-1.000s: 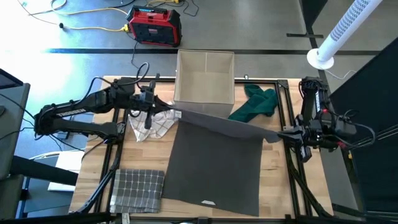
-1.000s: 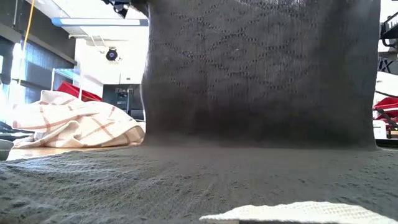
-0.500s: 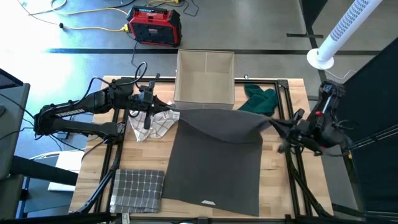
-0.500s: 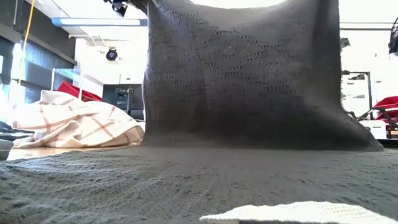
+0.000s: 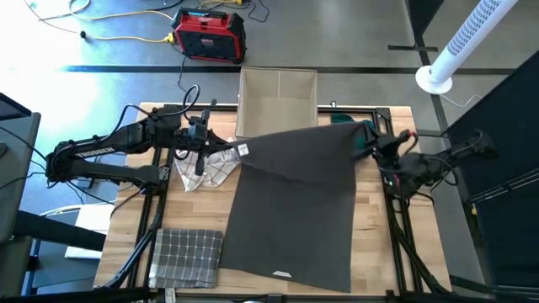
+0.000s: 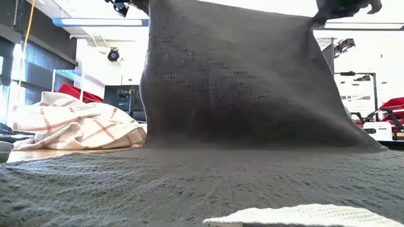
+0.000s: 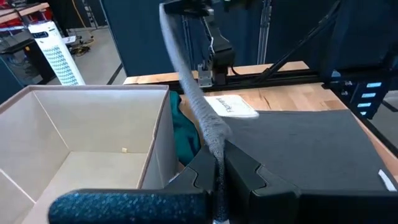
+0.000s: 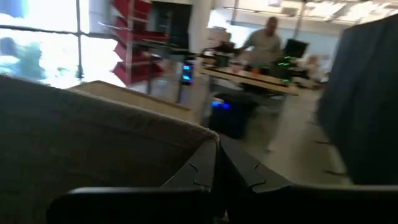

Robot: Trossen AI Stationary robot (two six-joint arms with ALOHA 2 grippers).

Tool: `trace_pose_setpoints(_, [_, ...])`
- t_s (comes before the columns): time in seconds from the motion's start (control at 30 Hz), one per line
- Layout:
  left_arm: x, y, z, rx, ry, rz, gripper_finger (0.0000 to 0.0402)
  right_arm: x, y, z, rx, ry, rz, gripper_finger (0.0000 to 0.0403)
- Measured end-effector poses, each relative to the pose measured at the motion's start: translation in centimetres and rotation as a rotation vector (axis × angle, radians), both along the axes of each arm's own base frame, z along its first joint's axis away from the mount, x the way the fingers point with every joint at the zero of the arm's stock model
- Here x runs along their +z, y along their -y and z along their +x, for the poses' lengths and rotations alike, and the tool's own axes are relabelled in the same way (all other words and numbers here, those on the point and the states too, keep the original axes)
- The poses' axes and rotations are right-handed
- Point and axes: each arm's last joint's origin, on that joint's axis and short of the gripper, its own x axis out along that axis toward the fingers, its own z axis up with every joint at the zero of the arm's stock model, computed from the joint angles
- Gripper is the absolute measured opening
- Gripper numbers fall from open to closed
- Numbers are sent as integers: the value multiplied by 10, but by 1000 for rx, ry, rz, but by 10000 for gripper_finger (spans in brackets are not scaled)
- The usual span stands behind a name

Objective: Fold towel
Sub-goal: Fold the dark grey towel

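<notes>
Towel: I am holding the large dark grey woven towel [image 5: 295, 210] by its two far corners; its near half is lying flat on the wooden table [image 5: 375, 244], reaching almost to the near edge, while the far half is hanging up off the boards like a curtain.

Left gripper: my left gripper [image 5: 226, 151] is clamped tight on the far-left corner, near the table's far-left part, and it is staying where it was a second ago, beside the crumpled white and red checked cloth [image 5: 202, 171].

Right gripper: my right gripper [image 5: 370, 139] is pinched shut on the far-right corner, and it is swinging inward and away from the right edge, toward the far edge by the green cloth [image 5: 344, 120].

Change: the lifted edge, stretched nearly straight a second ago, is now slackening and slanting, its right end closer to the far edge.

Meaning: I judge the fold is only starting; the raised edge is not yet travelling toward the near edge.

Risk: with one corner leading, the fold may be landing skewed.

Bystanders: the open beige box [image 5: 278, 103] at the far edge and the folded grey checked cloth [image 5: 187, 257] at the near-left corner are lying clear of the towel.
</notes>
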Motion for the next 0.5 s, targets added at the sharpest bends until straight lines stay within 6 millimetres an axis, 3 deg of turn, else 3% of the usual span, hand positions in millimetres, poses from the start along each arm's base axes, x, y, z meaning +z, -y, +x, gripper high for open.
trace_pose_setpoints(0.23, [-1, 1, 0, -11, -13, 5, 0, 12, 16, 9, 671, -28, -98, 0])
trace_pose_setpoints(0.37, [-3, 2, -1, -13, -33, 0, 0, 20, 24, 4, 971, -57, 43, 0])
trace_pose_setpoints(0.43, [-4, 2, -1, -12, -41, -1, 0, 22, 27, -1, 1068, -86, 130, 0])
trace_pose_setpoints(0.5, [-4, 2, -1, -15, -40, 7, 0, 23, 31, -8, 1045, -109, 216, 0])
